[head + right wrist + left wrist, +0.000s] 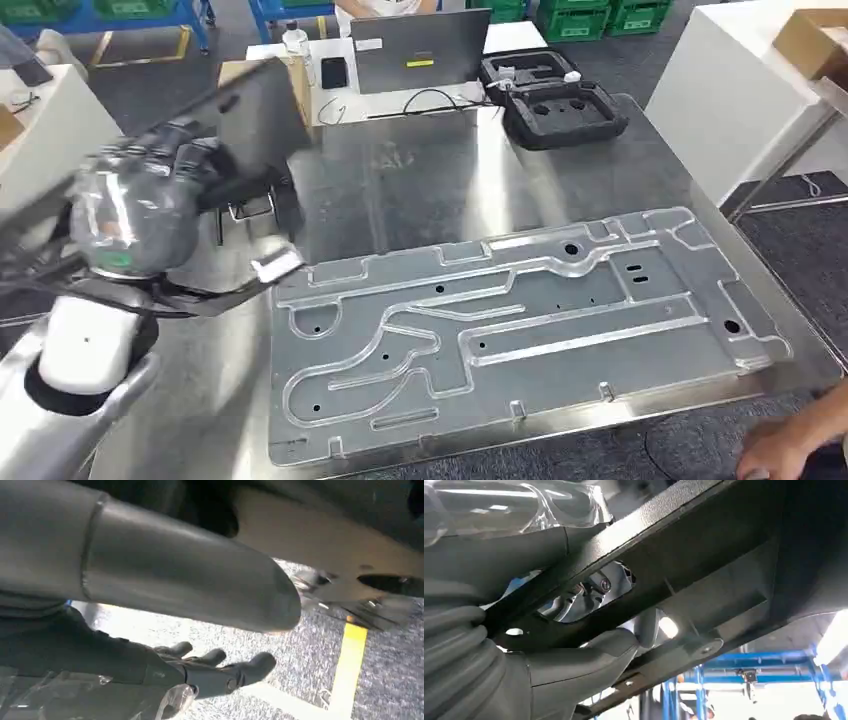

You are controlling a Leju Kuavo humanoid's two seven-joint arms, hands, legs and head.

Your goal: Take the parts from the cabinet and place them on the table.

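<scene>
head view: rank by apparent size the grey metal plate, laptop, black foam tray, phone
1. Grey metal plate, by far the largest.
2. Black foam tray and laptop: look alike, not ranked.
3. Phone, smallest.

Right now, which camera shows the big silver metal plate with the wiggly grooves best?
The head view: the grooved metal plate lies whole on the steel table, its edges and holes clear. The left wrist view looks at the dark part the left hand holds. The right wrist view looks down at floor.
</scene>
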